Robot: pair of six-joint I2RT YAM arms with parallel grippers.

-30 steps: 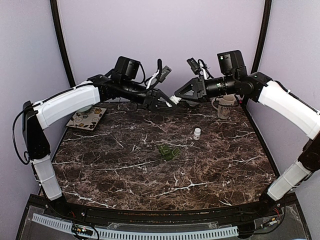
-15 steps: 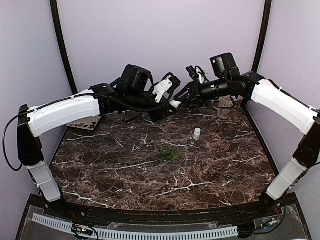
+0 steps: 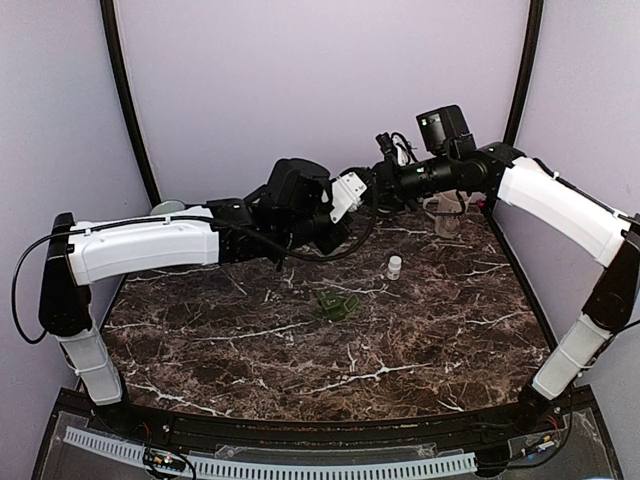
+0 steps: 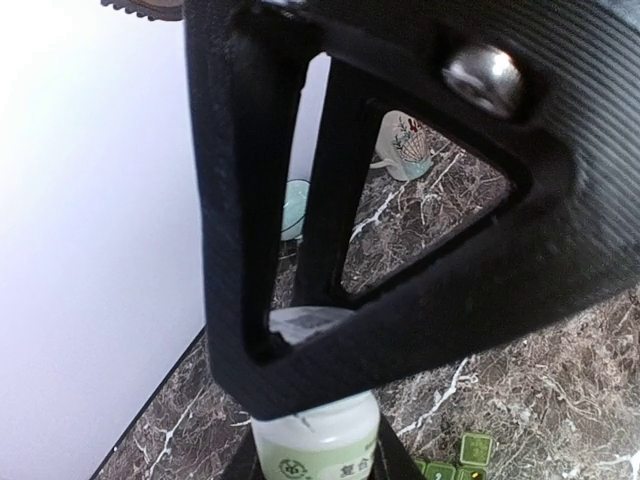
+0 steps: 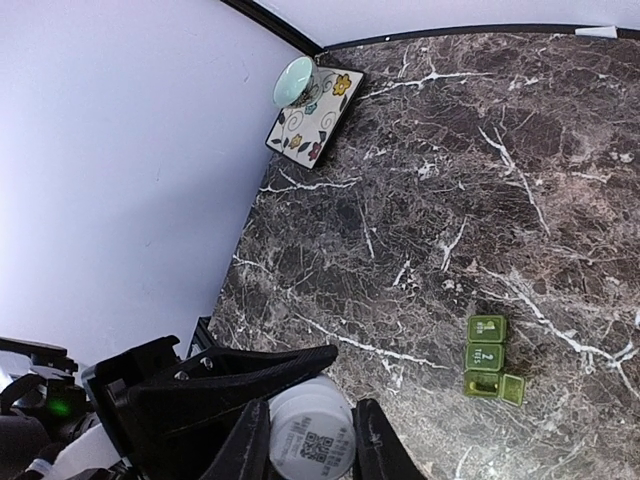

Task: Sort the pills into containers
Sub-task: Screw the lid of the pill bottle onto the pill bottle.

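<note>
Pill bottle [image 5: 311, 432] was clamped at both ends: left tool [image 4: 318, 462] on body, right tool [image 5: 312, 455] on cap, axis spanning them, above green organizer [image 3: 338, 303].

Table [image 3: 250, 340] glossy marble-look stone; bottle [image 4: 315, 450] smooth white plastic; right claw [image 5: 310, 445] matt black plastic
</note>
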